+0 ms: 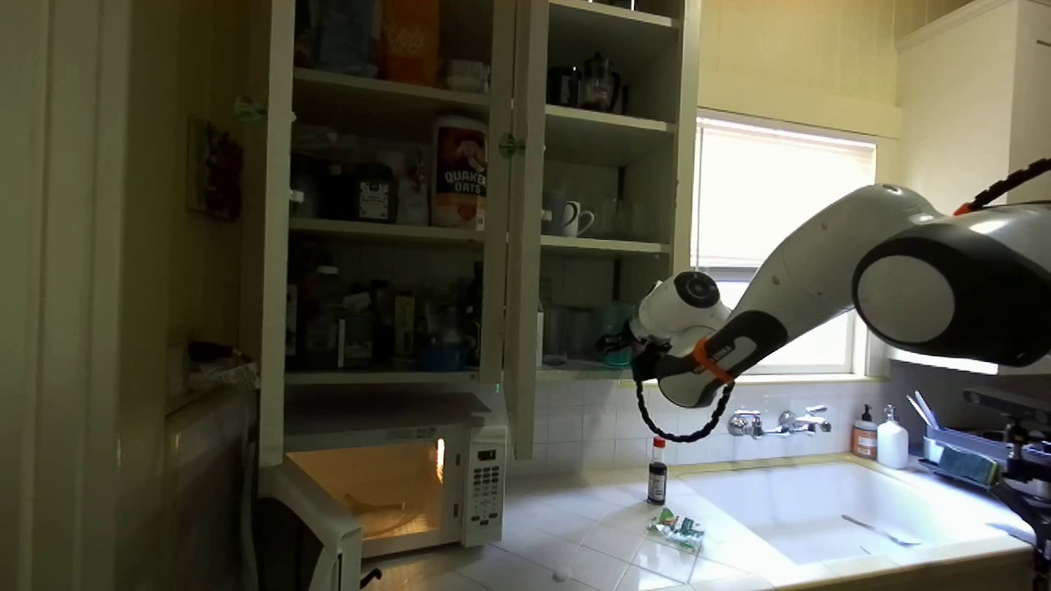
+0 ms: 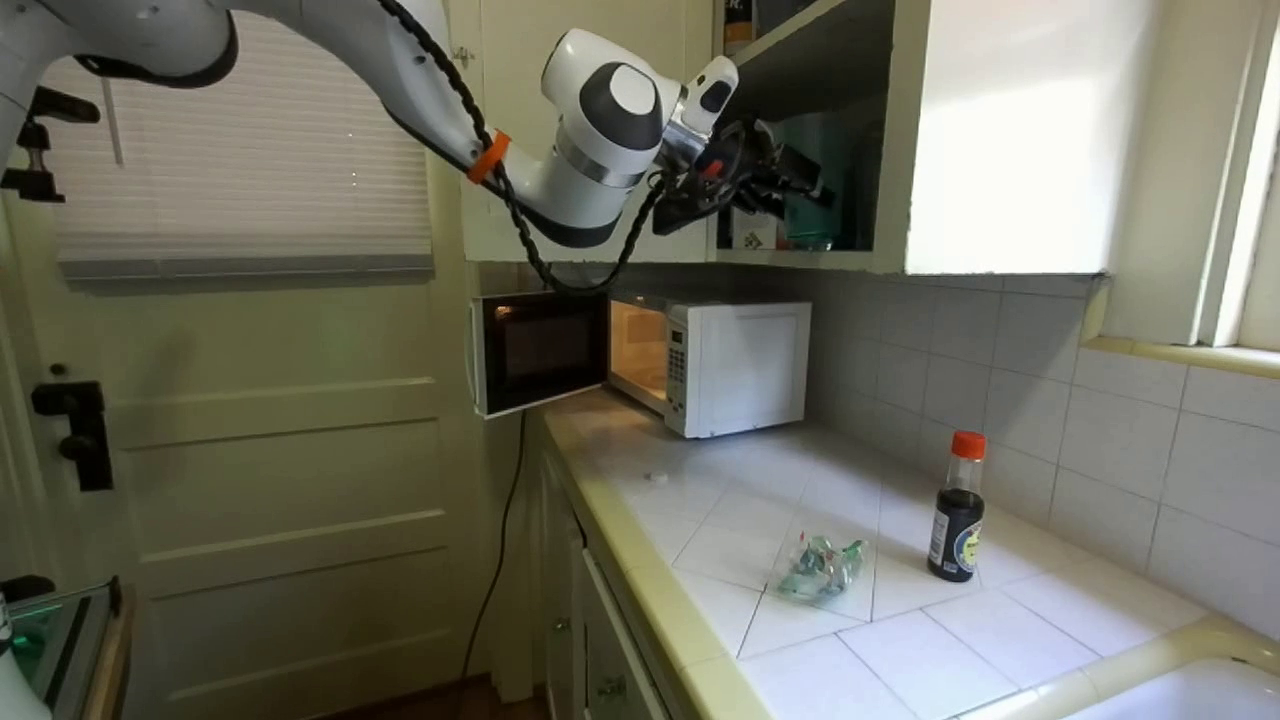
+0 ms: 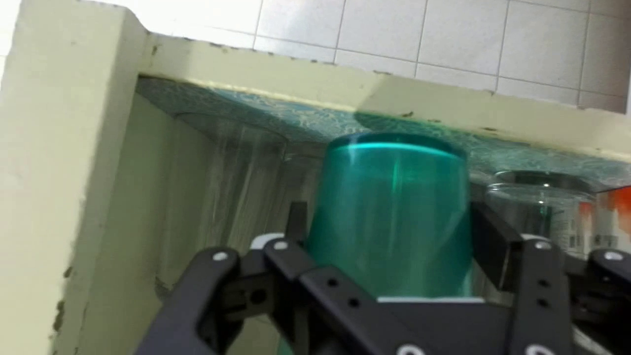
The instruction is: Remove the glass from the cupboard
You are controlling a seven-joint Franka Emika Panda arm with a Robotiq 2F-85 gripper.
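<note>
The glass (image 3: 394,217) is a translucent blue-green tumbler low in the white cupboard (image 1: 603,371). Its base is close to the bottom shelf near the front edge. It also shows in both exterior views, dark and partly covered, at the cupboard's opening (image 1: 616,328) (image 2: 808,222). My gripper (image 3: 387,222) has one finger on each side of the glass, which fills all or nearly all of the gap. Whether the fingers press on it I cannot tell. The gripper also reaches into the cupboard in both exterior views (image 1: 617,343) (image 2: 800,180). The near part of the glass is hidden behind the gripper.
Clear glasses (image 3: 231,182) stand on one side of the tumbler, a clear jar (image 3: 537,202) on the other. The cupboard side frame (image 3: 74,148) is close. Below are an open microwave (image 2: 745,365), a dark red-capped bottle (image 2: 957,530), a crumpled wrapper (image 2: 822,568) and the sink (image 1: 821,492).
</note>
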